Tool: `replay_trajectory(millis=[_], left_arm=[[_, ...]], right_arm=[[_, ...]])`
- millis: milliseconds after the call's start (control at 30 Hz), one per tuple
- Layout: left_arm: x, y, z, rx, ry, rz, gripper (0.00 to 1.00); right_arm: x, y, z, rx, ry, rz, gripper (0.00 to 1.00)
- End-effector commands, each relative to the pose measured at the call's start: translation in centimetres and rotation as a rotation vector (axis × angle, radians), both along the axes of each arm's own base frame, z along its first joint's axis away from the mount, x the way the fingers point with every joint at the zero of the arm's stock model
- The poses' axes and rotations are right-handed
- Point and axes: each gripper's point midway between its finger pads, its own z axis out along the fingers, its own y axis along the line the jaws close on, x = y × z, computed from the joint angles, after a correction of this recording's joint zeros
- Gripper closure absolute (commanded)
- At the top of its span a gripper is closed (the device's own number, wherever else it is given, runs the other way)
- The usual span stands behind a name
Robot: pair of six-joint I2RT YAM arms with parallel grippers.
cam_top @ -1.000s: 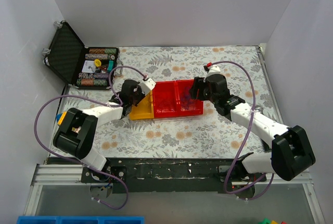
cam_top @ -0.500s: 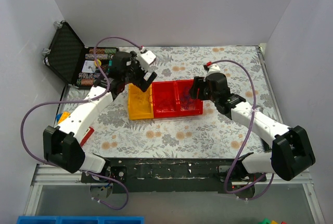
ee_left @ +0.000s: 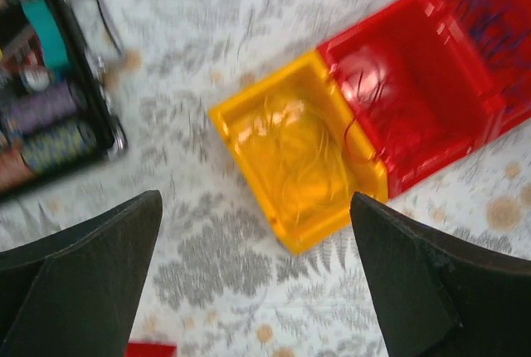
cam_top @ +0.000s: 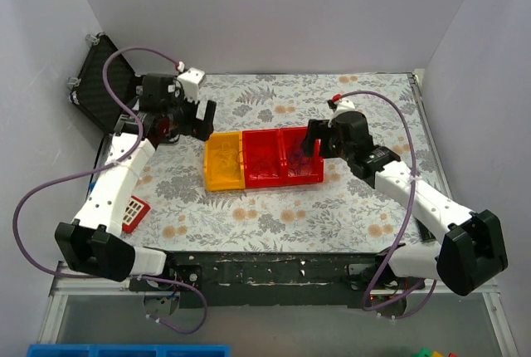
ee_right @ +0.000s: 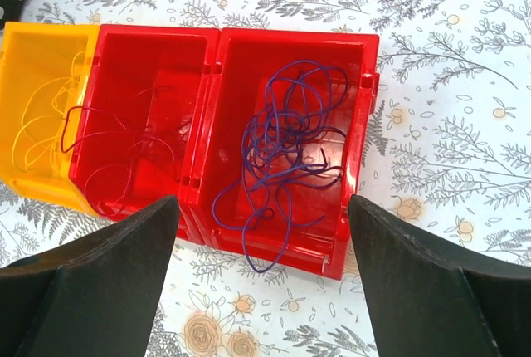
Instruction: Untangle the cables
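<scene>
**Sorting looks nearly done, nothing in hand**

Nearest me, past the arm bases, the table wears a grey floral cloth (cam_top: 274, 216), matte and flat. A small flat red item (cam_top: 133, 212) lies on it beside the left arm; I cannot tell what it is.

Mid-table, three glossy hard-plastic bins stand wall to wall in a row. The yellow bin (ee_right: 17, 41) holds a hair-thin yellow wire (ee_left: 303, 158) in loose coils. The middle red bin (ee_right: 149, 33) holds a red wire (ee_right: 116, 137), one strand of which seems to lap over the wall toward the yellow side. The right red bin (ee_right: 290, 37) holds a purple wire (ee_right: 286, 137), a springy scribble of loops.

So the colours look parted, one to a bin. By my reckoning what remains is tidying that stray red strand, if anything.

The right pincer (ee_right: 261, 203) hangs over the purple bin, spread wide and empty. The left pincer (cam_top: 199, 116) is also released and empty, off toward the far left. Beyond it stands an open black case (cam_top: 104, 70) with thread spools (ee_left: 50, 112).
</scene>
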Motion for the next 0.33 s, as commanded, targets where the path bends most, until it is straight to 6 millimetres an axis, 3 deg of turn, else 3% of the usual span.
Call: replay_trajectory(millis=[0, 133, 233, 300], left_arm=[[-3.4, 3.0, -2.4, 0.024, 0.048, 0.130, 0.02], [-3.6, 4.7, -3.9, 0.055, 0.054, 0.227, 0.02], [-2.7, 6.9, -5.0, 0.083, 0.059, 0.323, 0.02], [-1.8, 8.1, -4.5, 0.035, 0.030, 0.388, 0.02]], right_arm=[[-0.2, -0.7, 2.4, 0.005, -0.012, -0.026, 0.09], [-1.2, -1.6, 2.1, -0.014, -0.003, -0.037, 0.08], [-1.8, -2.5, 2.1, -0.040, -0.007, -0.053, 0.08], [-2.0, -3.4, 2.2, -0.067, -0.013, -0.076, 0.07]])
